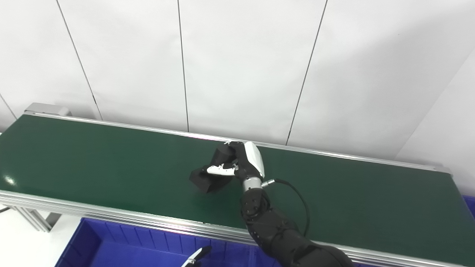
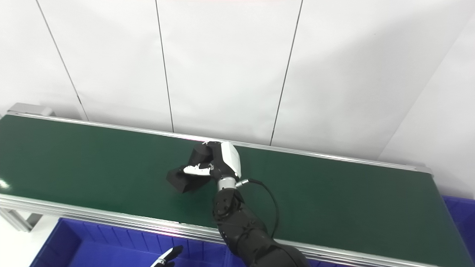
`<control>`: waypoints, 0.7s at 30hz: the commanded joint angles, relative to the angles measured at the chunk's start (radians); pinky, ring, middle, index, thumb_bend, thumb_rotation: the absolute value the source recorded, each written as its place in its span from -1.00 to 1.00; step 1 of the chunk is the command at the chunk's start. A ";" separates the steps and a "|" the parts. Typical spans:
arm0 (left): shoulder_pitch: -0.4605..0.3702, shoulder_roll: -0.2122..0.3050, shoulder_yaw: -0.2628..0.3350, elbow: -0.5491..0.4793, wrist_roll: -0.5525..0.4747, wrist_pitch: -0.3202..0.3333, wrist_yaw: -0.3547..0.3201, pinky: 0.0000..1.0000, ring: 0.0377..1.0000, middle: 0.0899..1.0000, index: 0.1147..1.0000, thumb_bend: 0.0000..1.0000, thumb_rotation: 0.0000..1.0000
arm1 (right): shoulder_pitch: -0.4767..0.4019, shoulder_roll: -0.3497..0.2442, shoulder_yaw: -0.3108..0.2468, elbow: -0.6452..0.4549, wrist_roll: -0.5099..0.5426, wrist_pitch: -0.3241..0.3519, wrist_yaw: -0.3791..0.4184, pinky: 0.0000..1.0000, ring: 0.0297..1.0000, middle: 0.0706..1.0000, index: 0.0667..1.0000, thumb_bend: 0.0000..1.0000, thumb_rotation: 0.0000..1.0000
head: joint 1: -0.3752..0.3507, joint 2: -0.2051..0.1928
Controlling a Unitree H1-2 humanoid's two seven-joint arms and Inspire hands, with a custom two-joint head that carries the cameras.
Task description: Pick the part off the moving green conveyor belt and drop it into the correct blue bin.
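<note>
A black angular part (image 1: 206, 180) lies on the green conveyor belt (image 1: 92, 159) near its middle. My right hand (image 1: 243, 163) reaches over the belt from the near side, and its fingers and white thumb are closed around the part's upper end. The part's lower end points left and sits at or just above the belt surface. The grasp also shows in the right eye view (image 2: 220, 165). Only a fingertip of my left hand (image 1: 195, 257) shows at the bottom edge, over the blue bin (image 1: 122, 248).
The belt has silver rails along its near and far sides. A ribbed blue bin sits below the near rail at bottom left. A second blue bin's corner (image 2: 458, 211) shows past the belt's right end. A white panelled wall stands behind.
</note>
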 commanded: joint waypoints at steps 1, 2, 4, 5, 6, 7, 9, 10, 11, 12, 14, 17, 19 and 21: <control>-0.003 0.001 0.010 -0.030 -0.015 -0.042 -0.005 0.82 0.88 0.86 0.82 0.56 0.94 | -0.034 0.004 -0.004 -0.022 0.000 -0.089 -0.032 -0.34 -0.23 -0.16 -0.05 0.02 -1.00 | -0.006 0.004; -0.002 0.001 0.011 -0.030 -0.016 -0.042 -0.007 0.82 0.88 0.87 0.82 0.56 0.95 | -0.031 0.003 -0.006 -0.025 0.003 -0.097 -0.035 -0.34 -0.24 -0.16 -0.05 0.02 -1.00 | -0.006 0.004; 0.000 -0.002 0.015 -0.032 -0.021 -0.042 -0.016 0.82 0.89 0.87 0.82 0.58 0.94 | -0.011 -0.002 -0.027 -0.054 0.026 -0.126 -0.027 -0.27 -0.21 -0.12 -0.06 0.02 -1.00 | -0.016 0.012; 0.001 -0.004 0.016 -0.032 -0.025 -0.042 -0.021 0.84 0.90 0.87 0.82 0.60 0.94 | 0.003 -0.005 -0.038 -0.079 0.037 -0.137 -0.025 -0.23 -0.19 -0.08 -0.07 0.02 -1.00 | -0.019 0.013; 0.002 -0.005 0.016 -0.034 -0.029 -0.042 -0.026 0.85 0.90 0.87 0.82 0.59 0.94 | 0.019 -0.008 -0.048 -0.108 0.044 -0.146 -0.024 -0.26 -0.20 -0.09 -0.06 0.02 -1.00 | -0.023 0.017; 0.003 -0.007 0.017 -0.036 -0.029 -0.042 -0.028 0.85 0.90 0.87 0.82 0.59 0.93 | 0.040 -0.010 -0.061 -0.151 0.053 -0.149 -0.018 -0.29 -0.22 -0.09 -0.05 0.02 -1.00 | -0.029 0.021; 0.003 -0.009 0.020 -0.039 -0.030 -0.042 -0.035 0.84 0.89 0.87 0.83 0.58 0.95 | 0.092 -0.016 -0.082 -0.259 0.067 -0.144 -0.005 -0.26 -0.21 -0.07 -0.06 0.02 -1.00 | -0.039 0.030; 0.004 -0.010 0.022 -0.041 -0.035 -0.042 -0.042 0.84 0.90 0.88 0.83 0.58 0.95 | 0.122 -0.019 -0.088 -0.321 0.067 -0.133 0.002 -0.24 -0.21 -0.06 -0.06 0.02 -1.00 | -0.046 0.034; 0.005 -0.011 0.024 -0.042 -0.040 -0.042 -0.048 0.84 0.90 0.88 0.83 0.57 0.95 | 0.142 -0.021 -0.091 -0.366 0.065 -0.122 0.008 -0.21 -0.20 -0.06 -0.07 0.02 -1.00 | -0.050 0.037; 0.003 -0.013 0.025 -0.043 -0.043 -0.042 -0.049 0.85 0.90 0.88 0.83 0.57 0.95 | 0.181 -0.027 -0.094 -0.445 0.062 -0.108 0.018 -0.20 -0.19 -0.05 -0.07 0.02 -1.00 | -0.059 0.044; -0.001 -0.017 0.026 -0.043 -0.045 -0.042 -0.052 0.86 0.90 0.87 0.83 0.55 0.95 | 0.257 -0.036 -0.101 -0.603 0.063 -0.069 0.047 -0.16 -0.17 -0.04 -0.08 0.02 -1.00 | -0.067 0.053; -0.009 -0.021 0.027 -0.046 -0.050 -0.042 -0.056 0.88 0.90 0.88 0.84 0.47 0.97 | 0.365 -0.050 -0.109 -0.826 0.063 -0.003 0.098 -0.16 -0.16 -0.07 -0.08 0.02 -1.00 | -0.075 0.074; -0.011 -0.023 0.029 -0.051 -0.059 -0.042 -0.062 0.91 0.91 0.88 0.84 0.44 0.95 | 0.420 -0.059 -0.113 -0.932 0.062 0.035 0.129 -0.15 -0.15 -0.07 -0.09 0.02 -1.00 | -0.078 0.090; -0.013 -0.025 0.030 -0.058 -0.064 -0.042 -0.065 0.91 0.92 0.87 0.83 0.43 0.93 | 0.483 -0.075 -0.116 -1.036 0.059 0.059 0.160 -0.15 -0.14 -0.07 -0.09 0.02 -1.00 | -0.075 0.105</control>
